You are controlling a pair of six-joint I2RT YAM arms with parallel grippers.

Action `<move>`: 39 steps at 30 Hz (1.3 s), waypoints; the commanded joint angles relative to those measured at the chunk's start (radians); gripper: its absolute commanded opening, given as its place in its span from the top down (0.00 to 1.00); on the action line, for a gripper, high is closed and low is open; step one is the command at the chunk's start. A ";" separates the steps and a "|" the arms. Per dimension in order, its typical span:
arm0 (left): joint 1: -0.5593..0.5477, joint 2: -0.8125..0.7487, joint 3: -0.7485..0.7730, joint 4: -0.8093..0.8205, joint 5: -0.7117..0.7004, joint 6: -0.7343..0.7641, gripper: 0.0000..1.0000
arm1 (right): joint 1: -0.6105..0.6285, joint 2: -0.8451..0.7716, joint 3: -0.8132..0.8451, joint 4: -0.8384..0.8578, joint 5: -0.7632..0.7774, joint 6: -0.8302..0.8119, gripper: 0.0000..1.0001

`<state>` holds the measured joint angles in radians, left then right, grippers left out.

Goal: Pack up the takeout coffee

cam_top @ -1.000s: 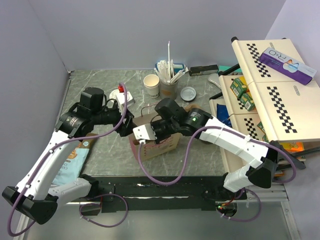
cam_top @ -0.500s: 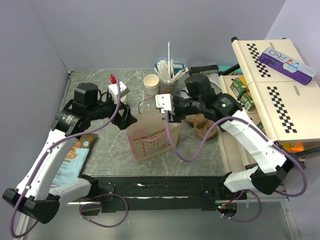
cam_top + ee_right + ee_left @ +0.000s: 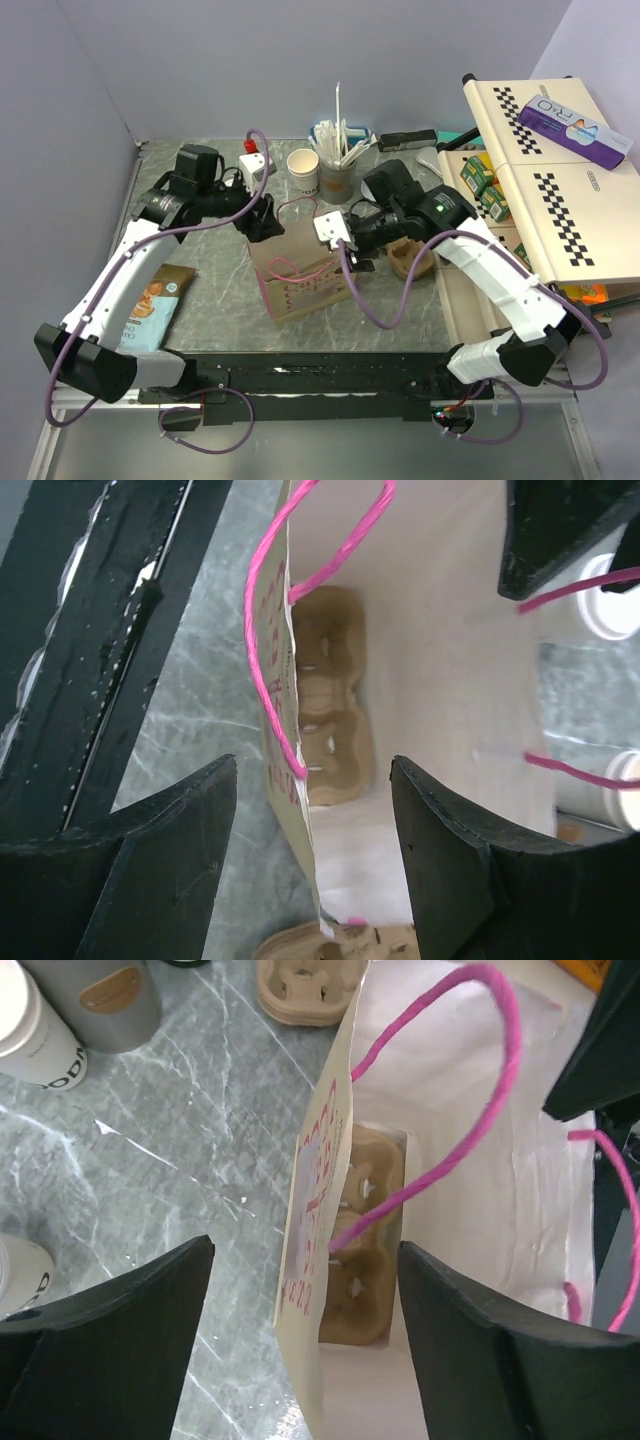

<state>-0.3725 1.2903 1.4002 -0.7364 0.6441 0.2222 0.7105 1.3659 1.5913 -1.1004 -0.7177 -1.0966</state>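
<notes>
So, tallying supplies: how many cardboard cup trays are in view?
2. One tray lies at the bottom of the paper bag; the other sits on the table beside it. Others may be hidden.

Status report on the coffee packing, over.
Left gripper, right gripper open, astride walls of bag. Paper cup on table, unpacked. Cardboard tray in bag.
</notes>
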 commanded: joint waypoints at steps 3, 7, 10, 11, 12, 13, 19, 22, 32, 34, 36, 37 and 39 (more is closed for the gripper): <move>-0.017 0.046 0.020 -0.024 0.045 0.092 0.26 | -0.002 0.056 0.001 -0.033 -0.048 -0.066 0.34; -0.020 0.082 0.037 -0.047 0.077 0.111 0.46 | -0.003 0.084 0.019 -0.013 -0.054 -0.039 0.52; -0.022 0.107 0.069 -0.078 0.085 0.129 0.66 | -0.002 0.102 0.022 0.004 -0.058 -0.017 0.69; -0.022 0.115 0.080 -0.108 0.085 0.141 0.73 | -0.003 0.108 0.038 0.001 -0.063 -0.010 0.81; -0.023 0.124 0.092 -0.130 0.092 0.153 0.76 | -0.002 0.122 0.048 -0.015 -0.065 -0.009 0.86; -0.022 0.136 0.121 -0.152 0.101 0.166 0.80 | -0.002 0.128 0.061 -0.019 -0.062 -0.009 0.90; -0.017 0.138 0.241 -0.218 0.081 0.180 0.99 | -0.005 0.096 0.137 0.098 -0.078 0.124 1.00; -0.013 0.138 0.334 -0.235 0.069 0.164 0.99 | -0.005 0.064 0.160 0.154 -0.100 0.191 1.00; -0.011 0.205 0.683 -0.334 -0.026 0.172 0.99 | -0.003 0.050 0.326 0.227 -0.081 0.267 1.00; -0.011 0.208 0.703 -0.336 -0.032 0.174 0.99 | -0.005 0.059 0.367 0.228 -0.085 0.280 1.00; -0.011 0.211 0.727 -0.339 -0.035 0.177 0.99 | -0.005 0.064 0.398 0.226 -0.092 0.294 1.00; -0.011 0.213 0.732 -0.342 -0.037 0.184 0.99 | -0.005 0.067 0.406 0.224 -0.092 0.297 1.00; -0.011 0.211 0.743 -0.348 -0.044 0.196 0.99 | -0.005 0.067 0.420 0.218 -0.100 0.305 1.00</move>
<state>-0.3847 1.4944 2.0964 -1.0668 0.6113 0.3885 0.7090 1.4559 1.9480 -0.9195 -0.7712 -0.8341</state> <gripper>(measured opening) 0.025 0.020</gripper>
